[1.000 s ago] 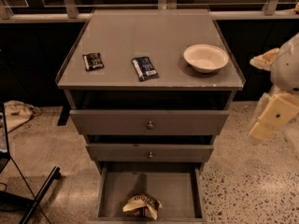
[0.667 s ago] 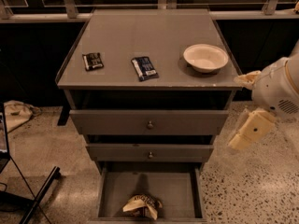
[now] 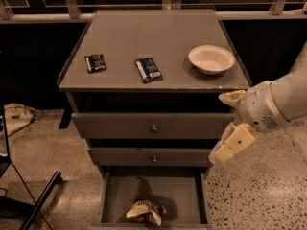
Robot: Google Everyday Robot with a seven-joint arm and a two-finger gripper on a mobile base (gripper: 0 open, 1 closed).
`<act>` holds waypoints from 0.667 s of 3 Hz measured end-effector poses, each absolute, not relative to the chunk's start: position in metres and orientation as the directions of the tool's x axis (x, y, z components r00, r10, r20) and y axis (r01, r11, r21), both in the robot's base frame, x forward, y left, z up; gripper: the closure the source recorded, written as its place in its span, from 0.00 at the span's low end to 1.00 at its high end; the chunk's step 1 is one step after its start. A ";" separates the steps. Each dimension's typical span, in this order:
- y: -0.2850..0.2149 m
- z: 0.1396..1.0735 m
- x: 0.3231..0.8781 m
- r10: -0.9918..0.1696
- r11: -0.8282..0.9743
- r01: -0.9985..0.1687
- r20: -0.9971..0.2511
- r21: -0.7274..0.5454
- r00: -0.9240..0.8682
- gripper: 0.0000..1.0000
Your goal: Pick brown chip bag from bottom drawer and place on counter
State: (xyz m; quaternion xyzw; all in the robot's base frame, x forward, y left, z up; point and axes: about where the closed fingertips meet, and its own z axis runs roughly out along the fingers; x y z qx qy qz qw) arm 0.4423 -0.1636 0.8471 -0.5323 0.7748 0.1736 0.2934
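The brown chip bag (image 3: 146, 211) lies crumpled near the front of the open bottom drawer (image 3: 109, 195). Its cream ends and dark lettering face up. The counter (image 3: 144, 32) is the flat grey top of the cabinet. My gripper (image 3: 226, 124) hangs at the cabinet's front right corner, level with the two upper drawers and well above and to the right of the bag. Its two cream fingers (image 3: 232, 143) are spread apart with nothing between them.
On the counter lie a small black packet (image 3: 95, 62), a dark-blue packet (image 3: 148, 70) and a white bowl (image 3: 211, 59). Two upper drawers with round knobs (image 3: 154, 128) stick out slightly. A black stand leg (image 3: 41, 200) and a cloth bag (image 3: 17, 116) sit on the floor to the left.
My arm has moved left and down from the right edge of view to the cabinet's front right corner. The bag and the counter items have not moved.
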 end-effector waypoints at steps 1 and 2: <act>-0.151 0.829 0.431 -0.718 0.344 -0.939 -0.648 -0.014 -0.253 0.00; -0.134 0.778 0.417 -0.664 0.350 -0.935 -0.687 0.063 -0.295 0.00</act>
